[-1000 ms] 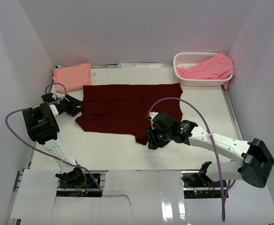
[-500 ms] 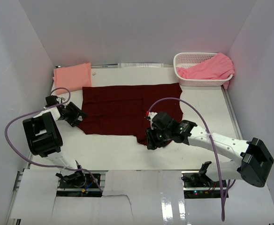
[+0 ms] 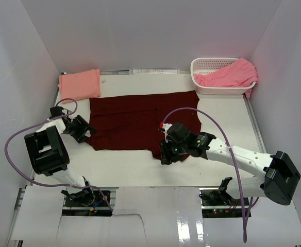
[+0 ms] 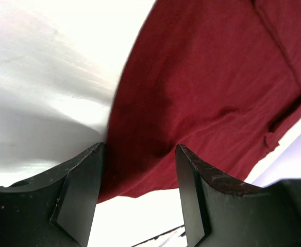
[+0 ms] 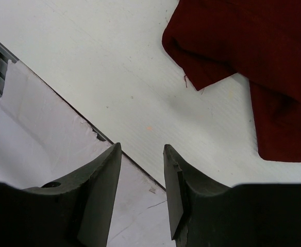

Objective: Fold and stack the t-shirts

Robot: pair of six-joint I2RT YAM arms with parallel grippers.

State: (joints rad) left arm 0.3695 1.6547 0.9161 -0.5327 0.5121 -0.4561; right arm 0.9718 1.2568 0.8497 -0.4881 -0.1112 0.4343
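The dark maroon t-shirt (image 3: 140, 119) lies spread flat in the middle of the table. My left gripper (image 3: 89, 131) is at its near left corner, open. In the left wrist view the maroon t-shirt (image 4: 207, 77) has its edge running between the fingers (image 4: 83, 185) of the left gripper (image 4: 139, 172), not pinched. My right gripper (image 3: 164, 155) hovers open at the shirt's near right corner. The right wrist view has the right gripper (image 5: 143, 159) empty over bare table, the maroon t-shirt (image 5: 233, 41) just beyond. A folded salmon-peach t-shirt (image 3: 79, 84) lies at the back left. The pink t-shirt (image 3: 229, 75) is bunched in the basket.
A white lattice basket (image 3: 205, 64) stands at the back right, against the right wall. White walls enclose the table on three sides. The table's front edge (image 5: 63, 103) runs just below the right gripper, with taped white panels beyond it.
My left gripper has slid toward the front along the maroon shirt's left edge, and that edge now lies straighter and further in. The right gripper has shifted only slightly.
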